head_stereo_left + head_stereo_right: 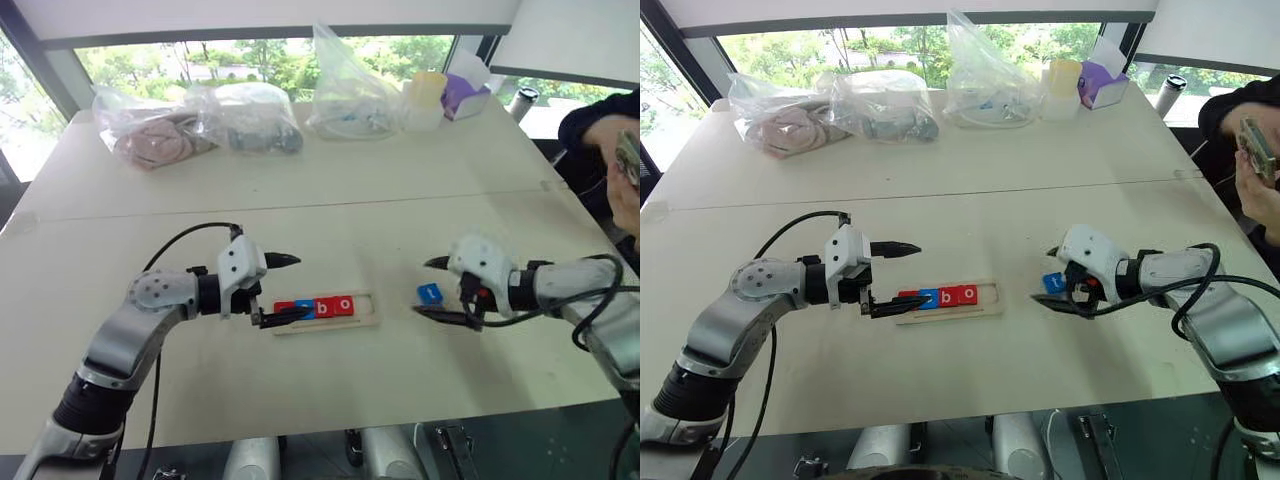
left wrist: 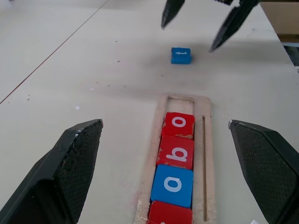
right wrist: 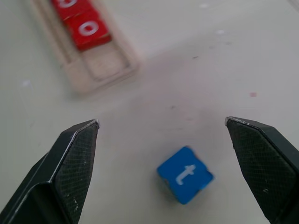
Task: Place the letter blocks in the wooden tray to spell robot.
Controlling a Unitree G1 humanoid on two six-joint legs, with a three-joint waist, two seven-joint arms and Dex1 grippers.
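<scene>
Wooden tray (image 1: 362,321) is lying at the centre of the left eye view on the pale table (image 1: 330,180), and 4 letter blocks are sitting in it in a row: a red one at the left end, largely hidden under a black finger, then a blue block (image 2: 172,185), a red "b" block (image 2: 176,151) and a red "o" block (image 2: 178,124). 1 slot at the tray's right end is standing empty. The blue "t" block (image 3: 185,174) is resting on the table well apart from the tray, right of centre in the left eye view, tilted askew to the tray's line.

The right gripper (image 3: 161,130) is hovering over that block with its 2 fingers spread wide, touching nothing. The left gripper (image 2: 166,128) is likewise spread, straddling the tray's left end without pinching anything.

The step in hand looks like the last letter: 4 of 5 are placed. The next move is probably calling for the right gripper to close on the "t" block, square it up, and set it into the empty end slot beside the "o".
</scene>
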